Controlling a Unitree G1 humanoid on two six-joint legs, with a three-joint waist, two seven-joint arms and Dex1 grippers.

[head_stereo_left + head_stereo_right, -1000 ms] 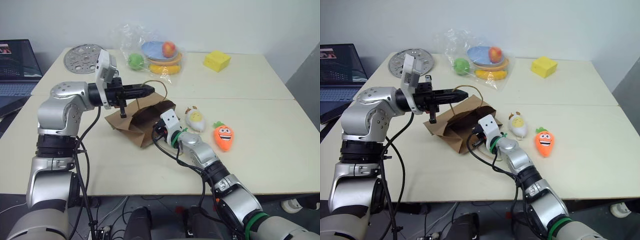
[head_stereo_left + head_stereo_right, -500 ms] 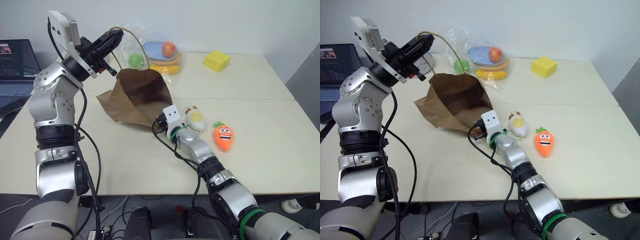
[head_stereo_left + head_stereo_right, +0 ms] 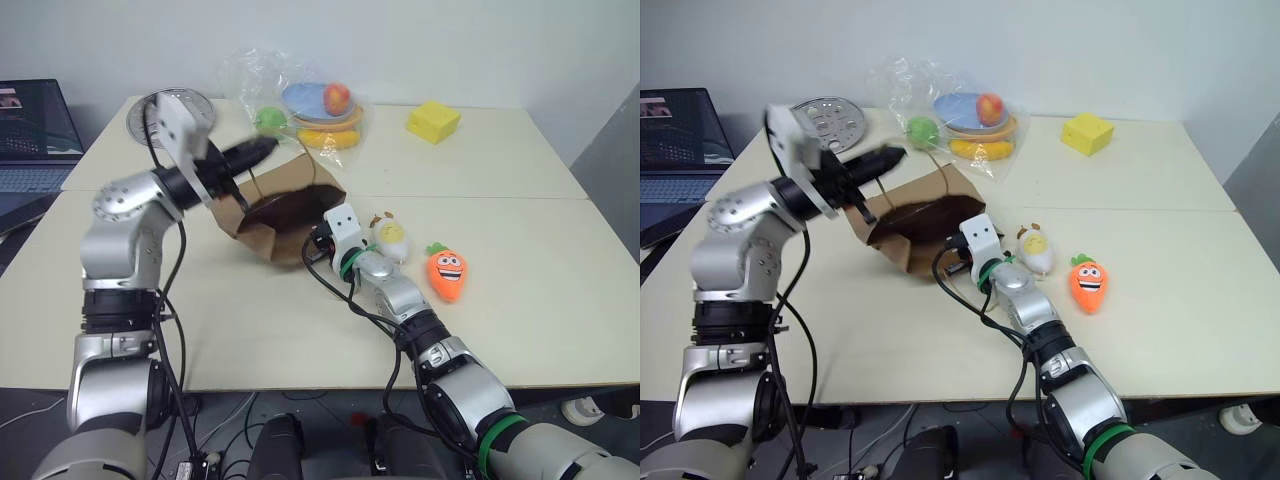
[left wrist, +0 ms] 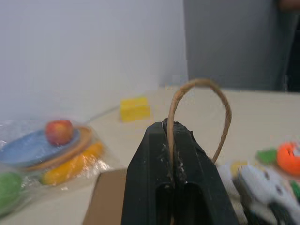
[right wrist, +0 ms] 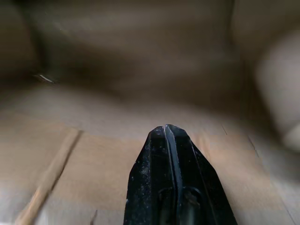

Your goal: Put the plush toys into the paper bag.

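The brown paper bag [image 3: 262, 230] sits on the table with its dark mouth turned toward my right arm. My left gripper [image 3: 262, 147] hangs above the bag's back edge, shut on its thin loop handle [image 4: 224, 105]. My right gripper [image 3: 317, 244] is shut with nothing in it, and its tip reaches into the bag's mouth; brown paper surrounds it in the right wrist view. Just right of that wrist lies the white-and-yellow plush toy [image 3: 390, 236]. The orange carrot plush toy [image 3: 447, 272] lies a little farther right. Both toys rest on the table outside the bag.
A clear plastic bag of fruit [image 3: 312, 105] lies behind the paper bag. A yellow block [image 3: 433, 121] sits at the back right and a round metal disc [image 3: 152, 115] at the back left. A laptop [image 3: 35, 135] stands off the table's left edge.
A second ago the bag lay flat; my left gripper lifted it high by the handle, then came back down. The bag now stands lower with its mouth open around my right gripper.
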